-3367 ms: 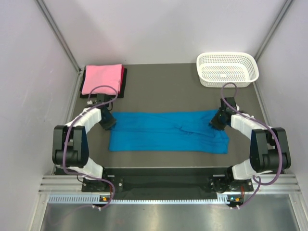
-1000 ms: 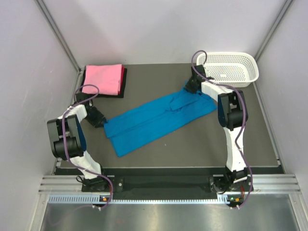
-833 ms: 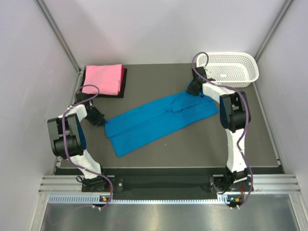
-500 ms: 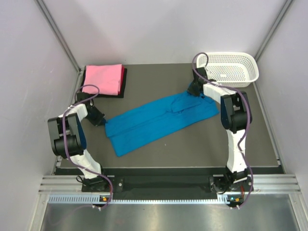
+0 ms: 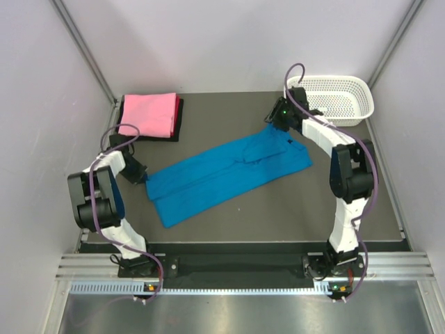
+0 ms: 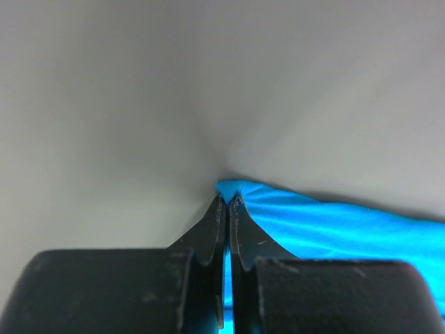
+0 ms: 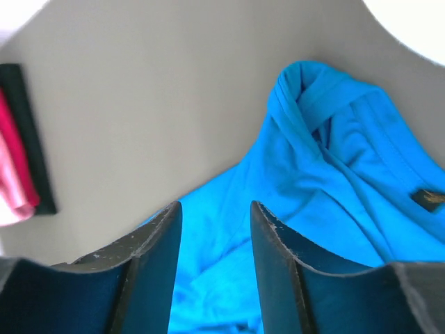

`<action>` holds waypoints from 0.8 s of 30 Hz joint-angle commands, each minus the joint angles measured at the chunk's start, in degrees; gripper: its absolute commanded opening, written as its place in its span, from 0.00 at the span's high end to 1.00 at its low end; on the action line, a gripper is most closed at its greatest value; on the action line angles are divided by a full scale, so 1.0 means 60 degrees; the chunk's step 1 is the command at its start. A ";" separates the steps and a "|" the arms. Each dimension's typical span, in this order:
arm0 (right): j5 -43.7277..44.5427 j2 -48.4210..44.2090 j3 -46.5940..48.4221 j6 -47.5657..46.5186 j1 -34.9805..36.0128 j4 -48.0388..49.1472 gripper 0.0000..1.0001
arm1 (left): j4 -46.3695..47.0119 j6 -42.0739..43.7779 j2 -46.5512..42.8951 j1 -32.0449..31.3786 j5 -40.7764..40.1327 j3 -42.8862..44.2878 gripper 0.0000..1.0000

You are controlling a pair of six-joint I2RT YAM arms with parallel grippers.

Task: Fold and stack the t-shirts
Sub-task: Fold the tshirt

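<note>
Now, shirt: the bright turquoise-blue cloth T-shirt (image 5: 222,174), folded lengthwise into a long strip, lies slantwise on the dark grey surface (image 5: 229,229). One end is just beside the white perforated plastic basket (image 5: 361,106) and the other is well away from it, toward the left arm. Seconds ago the strip lay square to the near edge.
Left tool: the left tool (image 6: 227,200) sits at the strip's corner farthest from the basket, jaws pressed together on a pinch of turquoise cloth. A second ago it stood part open beside that corner.
Right tool: the right tool (image 7: 214,207) hangs above the end nearest the basket, fingers parted with nothing between them. Moments ago it was down on that end, so it has let go and lifted.
Stack: the folded pink cloth T-shirt (image 5: 147,113) rests on a folded red one, with a folded black one beneath, level with the basket but well to its left.
Meaning: three shirts appear done. With one end freed and the other freshly gripped, the crosswise fold of the fourth looks to be next, then its place on the pink.
</note>
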 commanded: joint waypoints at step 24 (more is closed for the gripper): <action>0.0493 -0.5224 -0.6886 -0.0552 -0.0215 0.1636 0.49 | -0.2151 0.0199 -0.2198 0.1642 -0.1034 0.0301 0.25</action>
